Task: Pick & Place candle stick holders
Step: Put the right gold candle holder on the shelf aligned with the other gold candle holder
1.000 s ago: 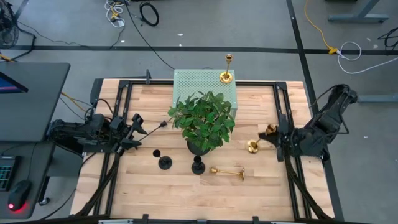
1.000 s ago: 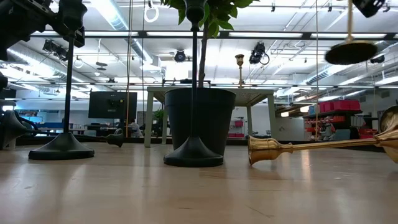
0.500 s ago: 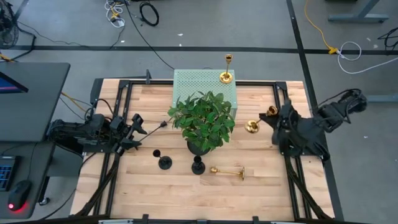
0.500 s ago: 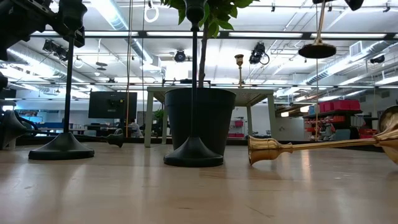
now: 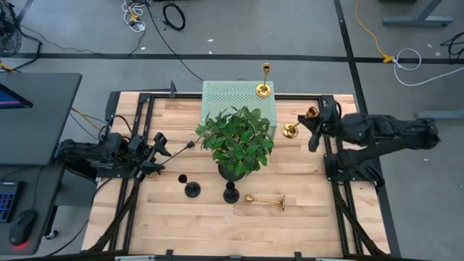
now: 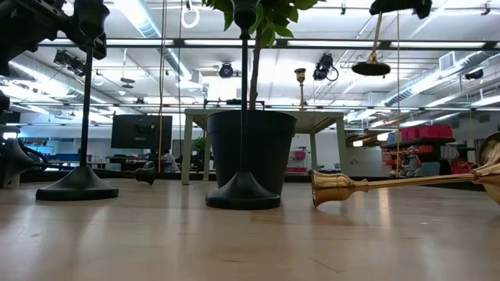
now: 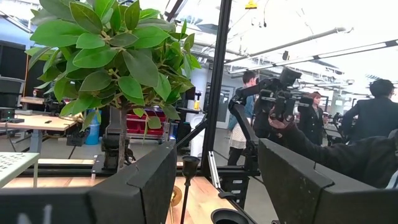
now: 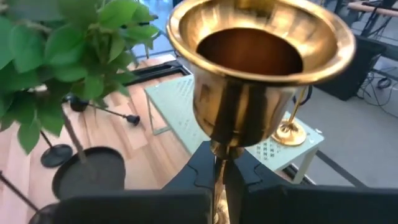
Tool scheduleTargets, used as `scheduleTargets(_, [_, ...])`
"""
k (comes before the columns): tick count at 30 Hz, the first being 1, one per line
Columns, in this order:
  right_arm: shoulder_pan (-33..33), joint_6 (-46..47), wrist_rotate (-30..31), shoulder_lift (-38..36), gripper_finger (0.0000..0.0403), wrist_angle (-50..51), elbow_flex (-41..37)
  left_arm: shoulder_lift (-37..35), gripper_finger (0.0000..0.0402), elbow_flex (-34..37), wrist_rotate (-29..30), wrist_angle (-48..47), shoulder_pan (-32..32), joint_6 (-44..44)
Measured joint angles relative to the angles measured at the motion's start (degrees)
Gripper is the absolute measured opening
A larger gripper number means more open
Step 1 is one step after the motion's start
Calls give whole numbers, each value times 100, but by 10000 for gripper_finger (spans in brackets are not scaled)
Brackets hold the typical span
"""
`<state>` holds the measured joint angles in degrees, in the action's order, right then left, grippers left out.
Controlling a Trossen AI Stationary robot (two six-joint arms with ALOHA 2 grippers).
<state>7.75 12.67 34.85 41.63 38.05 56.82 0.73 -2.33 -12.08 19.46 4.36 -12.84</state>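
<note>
Brass in the right gripper (image 5: 313, 123), whose fingers are clamped on a gold candle stick holder (image 5: 293, 129), has swung up and toward the green perforated stand (image 5: 217, 98), so we judge placement beside the gold one there (image 5: 264, 88) is near, while the left gripper (image 5: 161, 152), fingers apart, waits at the table's left.

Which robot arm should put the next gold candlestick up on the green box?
The right arm: its gripper already holds a gold candlestick in the air beside the green box. The left gripper waits far off.
</note>
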Motion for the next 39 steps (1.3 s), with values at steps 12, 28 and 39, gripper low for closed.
scheduleTargets(12, [-2019, -727, -1802, 399, 5, -712, 2, 0, 227, 1, 0, 0, 0, 0])
scheduleTargets(28, [-4039, -1255, -3835, 1693, 5, -1347, 394, -2, 227, 0, 0, -2, -2, 2])
scheduleTargets(39, [-4523, -1453, -4598, 2523, 5, -1583, 846, 0, 227, 2, 0, 0, -2, 0])
